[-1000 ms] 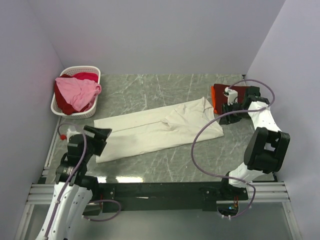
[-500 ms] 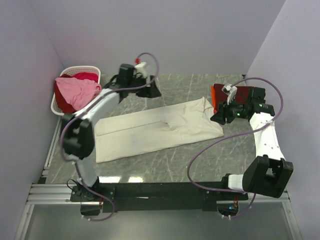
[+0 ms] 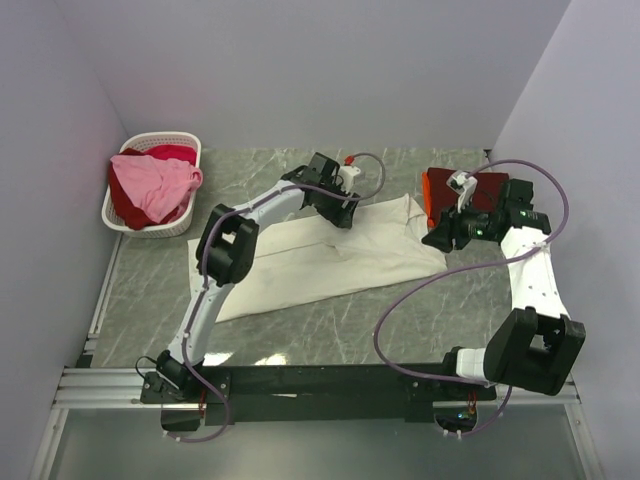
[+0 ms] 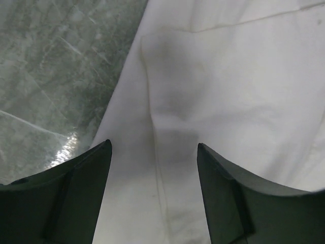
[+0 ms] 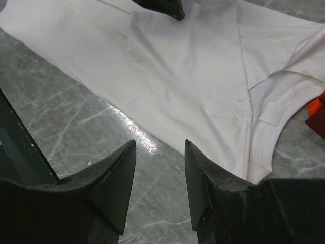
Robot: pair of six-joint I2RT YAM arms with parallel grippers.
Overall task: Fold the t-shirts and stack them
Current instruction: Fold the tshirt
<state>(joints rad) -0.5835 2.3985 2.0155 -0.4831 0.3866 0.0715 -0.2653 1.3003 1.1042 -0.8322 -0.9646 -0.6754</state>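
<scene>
so the big cream-white t-shirt (image 3: 300,265) is lying flat on the grey marble table (image 3: 350,320), folded into a long strip running diagonally, collar end on the right. The left gripper (image 3: 338,210) is reached way out over the far long edge of it. In the left wrist view the jaws are spread wide with nothing between them, one finger (image 4: 81,193) over the shirt's edge by bare table and the other over the cloth. Can't tell if the tips actually touch the fabric.

The right gripper (image 3: 437,238) sits at the collar end, jaws apart and empty too, and its wrist view shows them over bare marble just beside the shirt's near edge.

Folded dark red t-shirt (image 3: 490,185) is right behind that gripper, with an orange-red layer (image 3: 428,188) showing at its left side.

The white slatted basket (image 3: 150,228) in the far left corner has the pink t-shirt (image 3: 150,185) heaped over a red one (image 3: 170,152)
</scene>
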